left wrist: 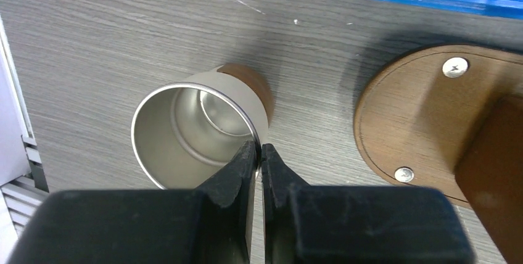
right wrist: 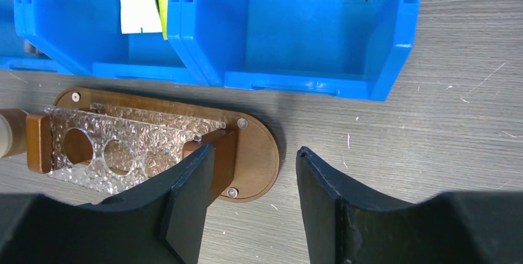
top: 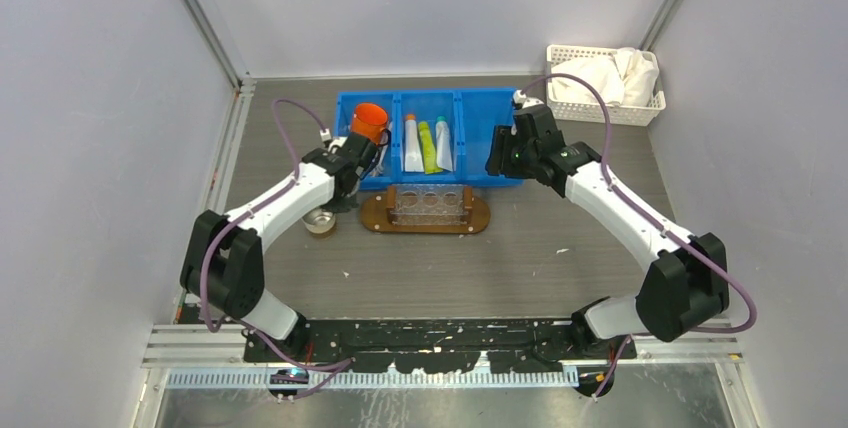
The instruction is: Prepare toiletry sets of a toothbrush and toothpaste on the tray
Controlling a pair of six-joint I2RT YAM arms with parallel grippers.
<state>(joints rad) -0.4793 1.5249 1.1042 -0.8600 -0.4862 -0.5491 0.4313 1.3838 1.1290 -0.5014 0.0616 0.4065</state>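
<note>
Three toothpaste tubes lie in the middle compartment of the blue bin (top: 480, 180): a white one (top: 411, 145), a yellow-green one (top: 429, 148) and a white one with a teal cap (top: 443, 145). The dark-brown oval tray (top: 480, 216) lies in front of the bin and carries a clear rack with three holes (top: 428, 206). My left gripper (left wrist: 259, 148) is shut on the rim of a small metal cup (left wrist: 185, 128) standing on the table left of the tray (left wrist: 407, 110). My right gripper (right wrist: 254, 150) is open and empty above the tray's right end (right wrist: 256, 153). Toothbrushes lie partly hidden in the bin's left compartment.
An orange cup (top: 370, 120) stands in the bin's left compartment. The bin's right compartment (right wrist: 308, 23) holds nothing. A white lattice basket (top: 600, 108) with white cloth stands at the back right. Grey walls close in both sides.
</note>
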